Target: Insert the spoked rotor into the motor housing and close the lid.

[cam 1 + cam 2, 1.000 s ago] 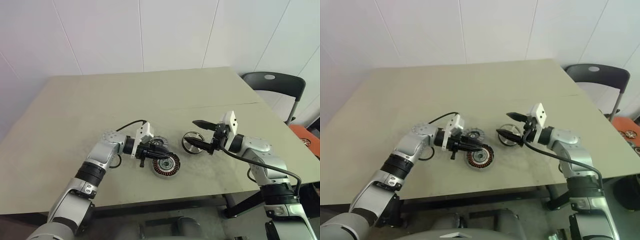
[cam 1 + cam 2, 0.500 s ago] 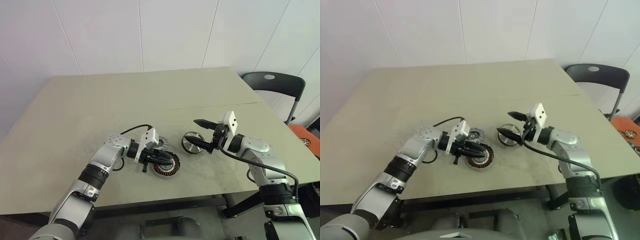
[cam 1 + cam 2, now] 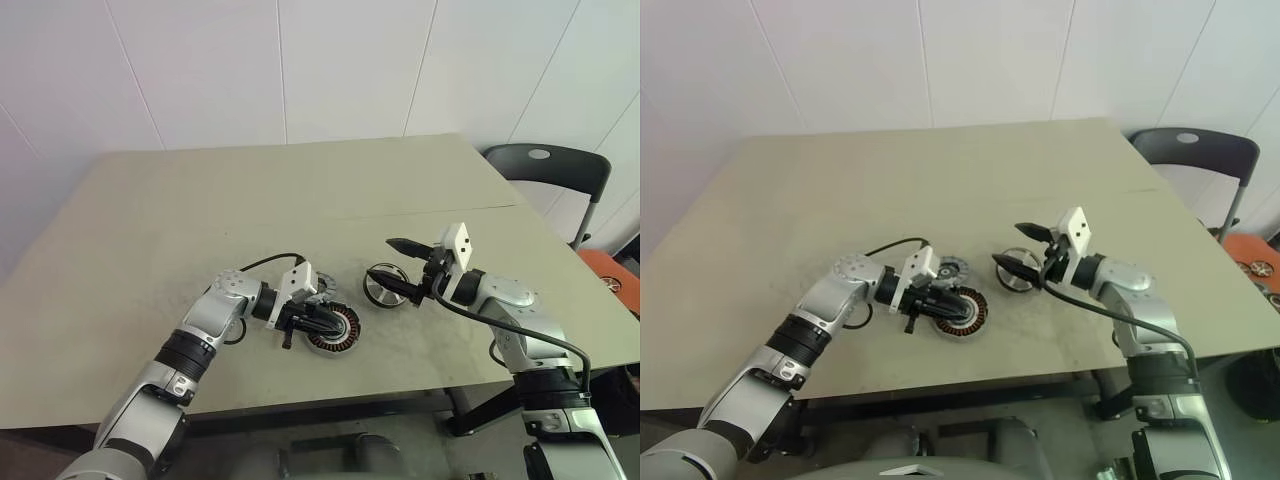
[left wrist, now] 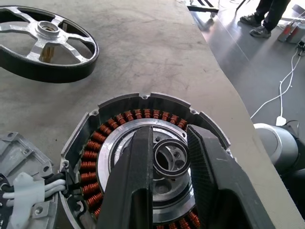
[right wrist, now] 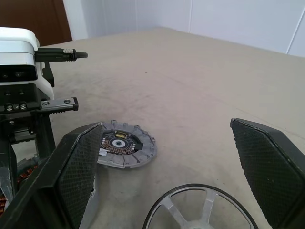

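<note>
While your left gripper [image 4: 164,191] hangs over the housing [image 3: 333,329] hub, jaws narrow (gripping a small ring), note: rotor [image 3: 384,286] lies flat on the bench [image 3: 200,220], just below your right gripper [image 3: 390,265], jaws wide, the nearer arm.

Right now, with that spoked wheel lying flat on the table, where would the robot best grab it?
Probably across its dark rim, from above. The spoked wheel lies flat on the table, so its rim offers two opposite edges for the fingers. The right gripper stands open just over it, nearer than the left gripper, which is over the motor.
</note>
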Controlling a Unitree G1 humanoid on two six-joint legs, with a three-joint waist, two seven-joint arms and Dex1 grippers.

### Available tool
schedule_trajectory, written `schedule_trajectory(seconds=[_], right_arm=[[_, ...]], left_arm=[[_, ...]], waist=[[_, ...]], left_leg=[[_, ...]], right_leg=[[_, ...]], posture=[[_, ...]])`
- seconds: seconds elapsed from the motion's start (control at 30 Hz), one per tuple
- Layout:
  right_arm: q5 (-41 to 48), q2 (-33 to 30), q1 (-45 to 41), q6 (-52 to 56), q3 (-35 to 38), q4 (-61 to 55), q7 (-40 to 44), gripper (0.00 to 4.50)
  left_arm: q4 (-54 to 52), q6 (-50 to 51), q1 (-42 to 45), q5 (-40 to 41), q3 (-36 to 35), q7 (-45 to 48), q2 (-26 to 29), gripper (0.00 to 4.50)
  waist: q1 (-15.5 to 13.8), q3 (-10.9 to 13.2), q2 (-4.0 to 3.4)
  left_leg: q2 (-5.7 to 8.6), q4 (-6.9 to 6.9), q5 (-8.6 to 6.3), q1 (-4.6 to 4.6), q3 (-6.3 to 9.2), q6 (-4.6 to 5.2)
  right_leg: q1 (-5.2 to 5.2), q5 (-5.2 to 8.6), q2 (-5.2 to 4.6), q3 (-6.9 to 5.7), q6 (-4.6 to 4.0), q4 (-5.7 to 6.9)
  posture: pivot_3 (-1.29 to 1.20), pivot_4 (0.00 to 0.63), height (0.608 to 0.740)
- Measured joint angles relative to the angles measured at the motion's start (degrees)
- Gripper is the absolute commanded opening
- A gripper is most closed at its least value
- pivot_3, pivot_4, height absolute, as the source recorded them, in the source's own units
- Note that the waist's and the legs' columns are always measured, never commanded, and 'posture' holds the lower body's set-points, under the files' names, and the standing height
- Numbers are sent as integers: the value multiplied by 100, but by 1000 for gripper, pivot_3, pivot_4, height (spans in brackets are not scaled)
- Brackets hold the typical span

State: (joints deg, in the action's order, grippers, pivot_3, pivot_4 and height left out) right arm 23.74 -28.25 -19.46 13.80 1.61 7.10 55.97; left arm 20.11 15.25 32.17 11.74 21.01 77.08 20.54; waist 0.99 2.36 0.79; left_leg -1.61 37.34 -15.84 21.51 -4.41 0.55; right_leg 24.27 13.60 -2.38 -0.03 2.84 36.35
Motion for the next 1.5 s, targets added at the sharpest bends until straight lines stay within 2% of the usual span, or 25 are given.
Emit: schedule_trajectory(seconds=[0.3,0.37,0.6,0.77,1.0,1.13,1.4,1.5], right_arm=[[5,35,0,-4,0,0,-34,4500],[8,45,0,-4,2,0,-33,4500],[19,55,-1,1,11,0,-32,4500],[18,86,-2,-1,12,23,-32,4500],[4,123,-10,-29,4,165,-30,4500],[1,123,-10,-33,4,176,-33,4500],[-55,124,-13,-45,2,219,-65,4500],[-99,125,-12,-48,-1,226,-89,4500]], left_arm=[[0,-66,-49,-6,17,-37,-45,716],[0,-66,-50,-6,18,-45,-46,1452],[10,-229,-49,-144,22,-172,-44,3577],[21,-392,-41,-246,19,-302,-85,3577],[507,-1154,308,-227,-475,-1119,-594,3577],[515,-1155,385,-107,-622,-1071,-652,2695],[-58,-200,-35,228,-432,-325,-449,83],[-183,-68,-46,246,-379,-240,-412,33]], waist=[[0,0,0],[0,0,0],[-1,0,0],[-2,0,0],[-19,0,0],[6,-1,-1],[8,-1,-1],[4,-1,-1]], left_leg=[[0,2,0,-1,0,0],[0,2,0,-1,0,0],[0,4,0,-1,0,0],[0,4,0,-1,0,0],[2,15,0,0,0,0],[2,13,0,-2,-1,0],[0,17,0,-3,0,0],[0,26,0,-2,0,0]], right_leg=[[-1,0,0,0,1,1],[-1,-1,0,0,1,2],[-2,-1,0,0,1,2],[-3,-1,0,0,1,3],[-8,-8,-3,0,13,5],[-8,-9,-1,1,15,4],[-9,-9,3,1,14,7],[-13,-8,1,1,13,8]], posture=[[0,0,740],[0,0,740],[0,0,740],[0,0,740],[0,0,740],[0,0,740],[0,0,740],[0,0,740]])
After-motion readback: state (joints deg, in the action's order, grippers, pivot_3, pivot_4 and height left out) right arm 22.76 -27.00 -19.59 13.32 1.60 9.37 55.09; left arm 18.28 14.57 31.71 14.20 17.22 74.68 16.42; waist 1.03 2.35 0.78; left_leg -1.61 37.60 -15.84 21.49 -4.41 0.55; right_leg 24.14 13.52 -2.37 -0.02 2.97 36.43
